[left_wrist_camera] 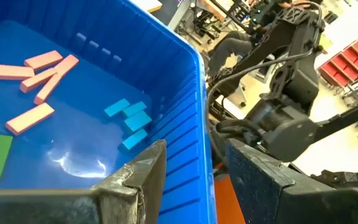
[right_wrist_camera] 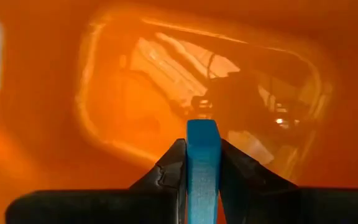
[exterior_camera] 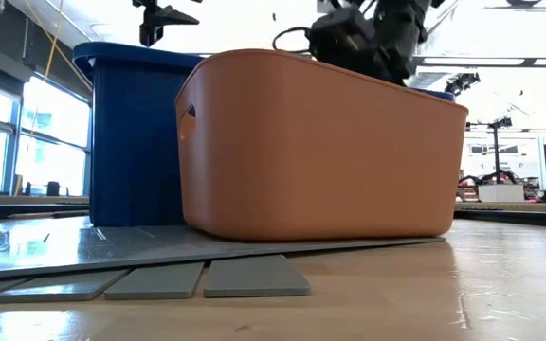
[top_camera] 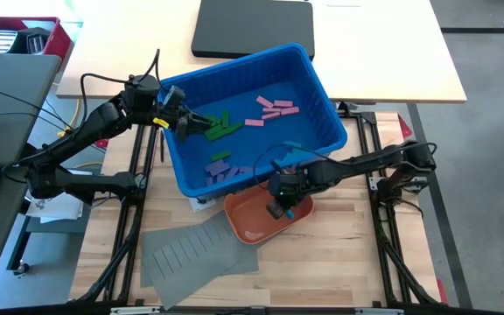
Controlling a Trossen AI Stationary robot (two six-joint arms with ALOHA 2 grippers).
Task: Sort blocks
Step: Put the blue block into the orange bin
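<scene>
Here, the right gripper (right_wrist_camera: 202, 163) hangs over the orange-red tub (top_camera: 254, 227) near the middle of the counter's (top_camera: 339, 262) front half, its jaws clenched on a light-blue block (right_wrist_camera: 202, 167) held on edge. The right wrist view looks straight down past the block into the tub's glossy floor, where no other piece is visible. From counter height, the tub's tall wall fills the low view, with the arm's dark wrist showing above its rim.

Just behind the tub, toward the counter's rear edge, sits the large blue bin (top_camera: 322, 96) holding the rest of the blocks: a pink cluster (top_camera: 272, 111), green pieces (top_camera: 220, 128), purple pieces (top_camera: 223, 171) and a few more light-blue ones (left_wrist_camera: 128, 119). The left gripper (top_camera: 184, 118) waits at the bin's left rim, its jaws standing apart and holding nothing. A grey slotted sheet (top_camera: 201, 254) lies by the counter's front edge, partly under the tub.

The step in hand appears to be the drop of one light-blue block into the tub. The next move likely calls for parting the jaws while the block is well inside the rim, then lifting clear and reaching back into the bin for another of the same colour.
</scene>
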